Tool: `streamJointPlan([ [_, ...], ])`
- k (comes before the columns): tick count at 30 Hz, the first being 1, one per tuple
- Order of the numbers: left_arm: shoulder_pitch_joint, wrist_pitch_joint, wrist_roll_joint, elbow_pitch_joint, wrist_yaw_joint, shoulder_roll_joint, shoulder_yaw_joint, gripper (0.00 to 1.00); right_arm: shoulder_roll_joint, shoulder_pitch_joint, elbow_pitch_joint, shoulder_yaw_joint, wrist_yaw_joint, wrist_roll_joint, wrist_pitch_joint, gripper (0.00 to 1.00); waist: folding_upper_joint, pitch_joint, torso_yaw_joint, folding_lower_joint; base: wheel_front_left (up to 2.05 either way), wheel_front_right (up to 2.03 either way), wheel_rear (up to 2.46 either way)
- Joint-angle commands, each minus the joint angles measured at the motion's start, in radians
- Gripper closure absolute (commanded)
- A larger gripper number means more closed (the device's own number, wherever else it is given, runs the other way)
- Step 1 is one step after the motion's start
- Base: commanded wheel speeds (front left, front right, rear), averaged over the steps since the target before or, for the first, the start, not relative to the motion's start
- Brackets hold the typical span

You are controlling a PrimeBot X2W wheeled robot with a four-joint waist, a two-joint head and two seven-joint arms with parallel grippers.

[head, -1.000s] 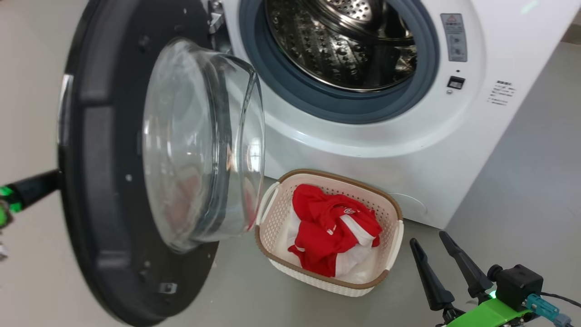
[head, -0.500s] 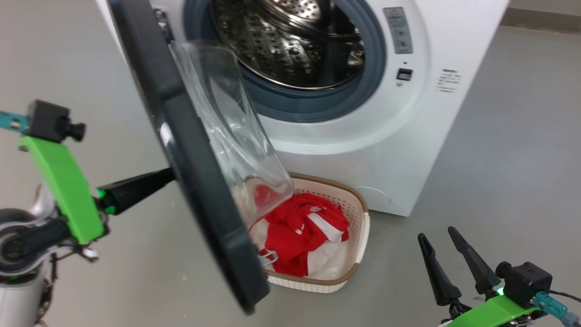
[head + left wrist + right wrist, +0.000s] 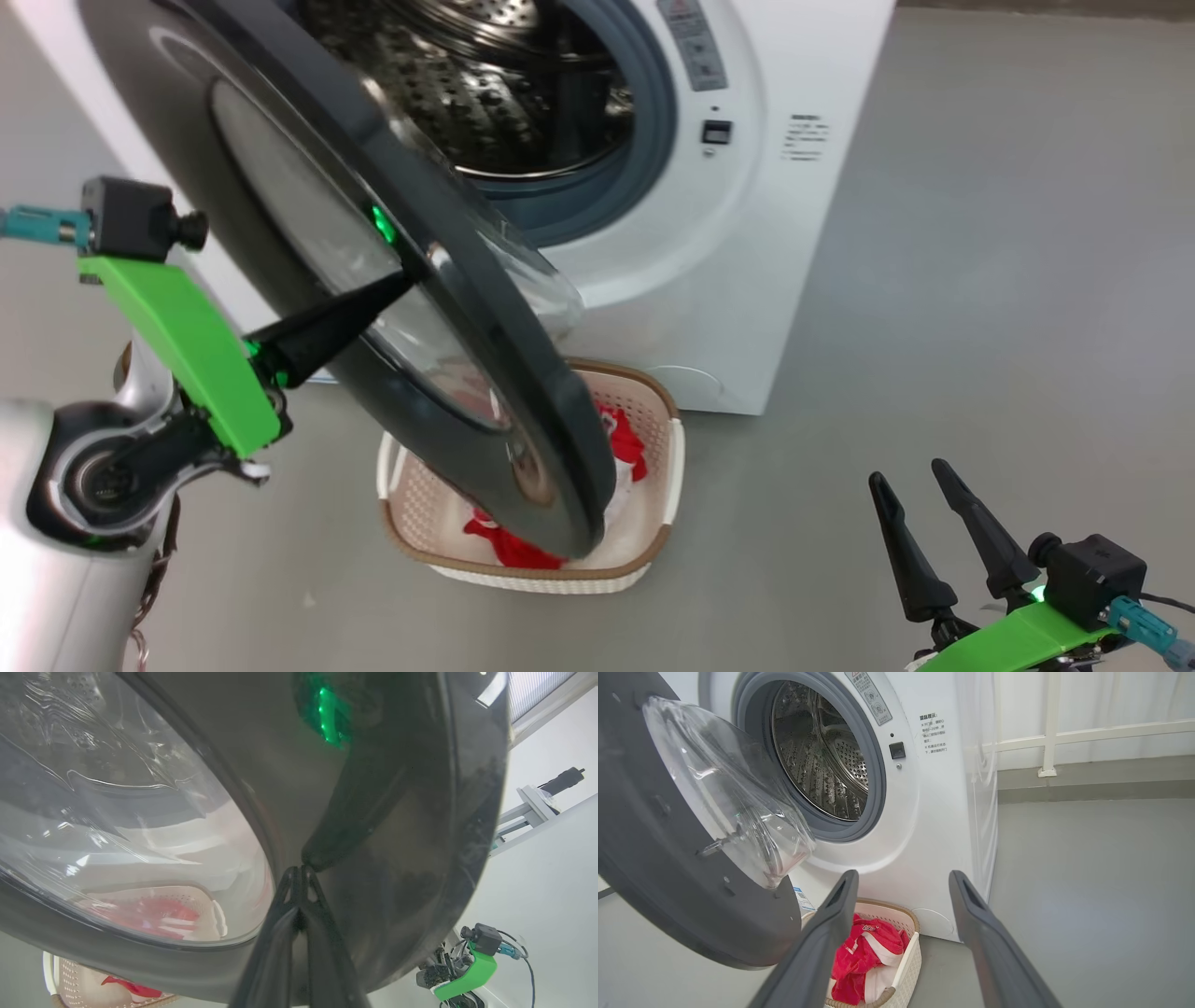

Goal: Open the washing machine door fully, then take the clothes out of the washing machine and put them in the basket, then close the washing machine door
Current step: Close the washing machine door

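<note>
The white washing machine (image 3: 747, 233) stands with its steel drum (image 3: 504, 103) exposed. The washing machine door (image 3: 523, 373), black-rimmed with a clear glass bowl, hangs half swung across the opening. My left gripper (image 3: 406, 275) is shut, its tip pressed against the door's outer face (image 3: 397, 858). The clothes (image 3: 625, 439), red with white, lie in the cream basket (image 3: 653, 551) on the floor before the machine, partly hidden by the door. My right gripper (image 3: 907, 473) stands open and empty at the lower right, apart from everything. Between its fingers (image 3: 845, 891) the clothes (image 3: 864, 952) show in the basket (image 3: 910, 952).
Grey floor (image 3: 980, 280) spreads to the right of the machine. A white railing and a low wall ledge (image 3: 1087, 784) run behind it. The left arm's green mount and pale forearm (image 3: 177, 345) stand at the left of the door.
The head camera has shifted. The door has swung from wide open toward the machine, with my left gripper's tip pushing on its outer face. The right gripper stays open and has moved sideways.
</note>
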Motion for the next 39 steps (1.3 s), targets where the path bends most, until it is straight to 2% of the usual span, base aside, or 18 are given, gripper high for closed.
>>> streamJointPlan([
  [1, -0.071, -0.037, 0.007, -0.01, -0.007, 0.041, 0.022, 1.0, -0.008, -0.019, -0.027, 0.017, 0.006, -0.018, -0.006, 0.0, 0.0, 0.02, -0.048, 0.0, 0.0, 0.0, 0.0],
  [18, -0.197, -0.248, 0.003, 0.119, -0.007, 0.09, -0.098, 1.0, -0.01, -0.047, -0.032, 0.044, 0.006, -0.128, -0.006, 0.0, 0.0, 0.073, -0.178, 0.0, 0.0, 0.0, 0.0],
  [39, -0.337, -0.493, -0.021, 0.336, -0.007, 0.138, -0.195, 1.0, 0.017, -0.067, -0.03, 0.053, 0.006, -0.129, -0.006, 0.0, 0.0, 0.102, -0.286, 0.0, 0.0, 0.0, 0.0],
])
